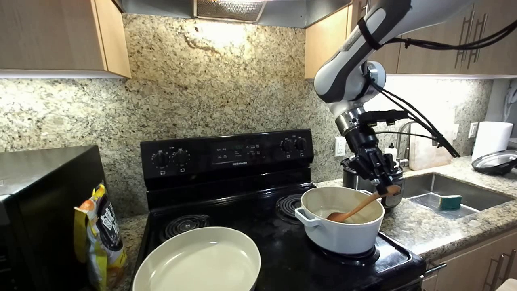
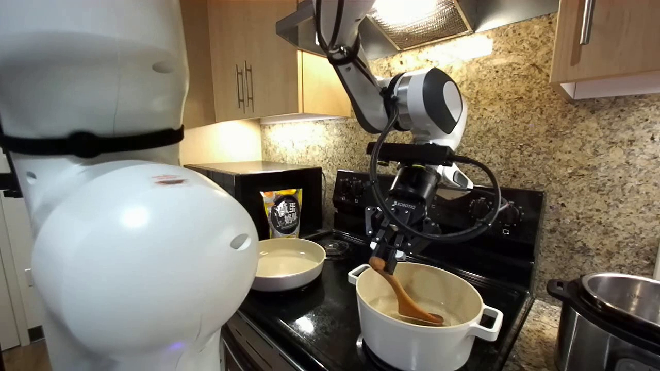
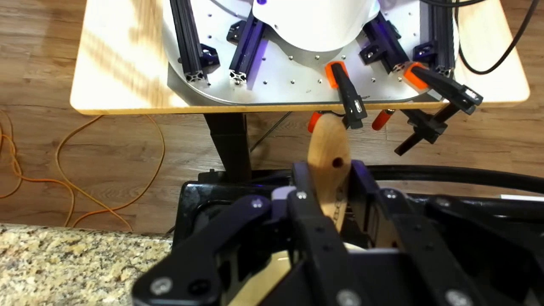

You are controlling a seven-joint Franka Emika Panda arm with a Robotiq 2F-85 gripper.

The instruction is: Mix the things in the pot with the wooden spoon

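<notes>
The white pot (image 1: 343,236) stands on a front burner of the black stove, seen in both exterior views. Leaning inside it is the wooden spoon (image 2: 405,299), its bowl down at the pot's floor and its handle rising over the rim. My gripper (image 1: 381,186) is just above the rim, shut on the upper handle. In the wrist view the handle's holed end (image 3: 329,144) sticks out between the two fingertips. Around the spoon's bowl the pot's bottom looks pale and shiny; the things in the pot cannot be made out clearly.
A shallow pale dish (image 1: 202,262) sits on the stove's other front side. The steel cooker (image 2: 608,319) stands on the counter beside the stove, near the sink (image 1: 484,194). A yellow bag (image 1: 105,242) leans by the microwave (image 2: 252,196). The range hood (image 1: 230,10) hangs overhead.
</notes>
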